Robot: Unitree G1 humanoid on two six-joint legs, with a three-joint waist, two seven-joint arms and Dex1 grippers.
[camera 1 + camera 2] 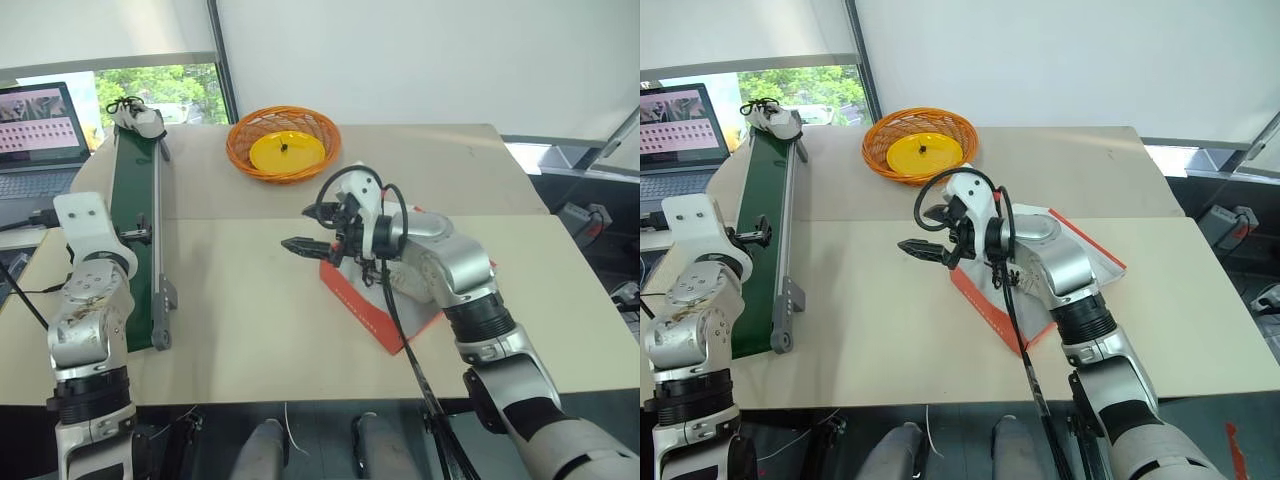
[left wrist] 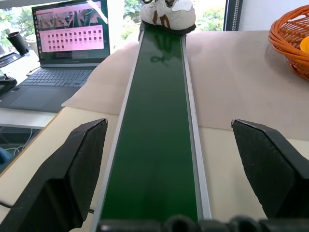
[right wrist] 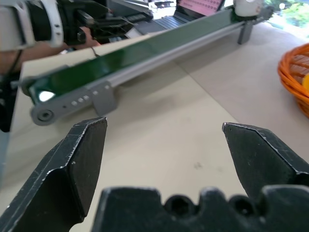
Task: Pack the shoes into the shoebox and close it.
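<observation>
Shoebox (image 1: 1005,305): red-orange, lying toward the near right part of the tabletop (image 1: 890,330), angled to its edges, largely hidden under the right forearm.
Right gripper (image 3: 164,145): over the middle of the tabletop, just left of the shoebox, pointing toward the conveyor; fingers spread wide, grasping nothing.
Left gripper (image 2: 169,159): over the middle of the conveyor, fingers released, one on each side of the belt, nothing between them.
Conveyor (image 1: 135,220): green belt along the left edge, running near to far.
Shoe (image 1: 137,117): white with brown patches, at the conveyor's far end by the far left corner.
Basket (image 1: 283,142): orange wicker, near the far edge, a yellow disc inside.
Laptop (image 2: 67,43): open, beyond the left edge.
</observation>
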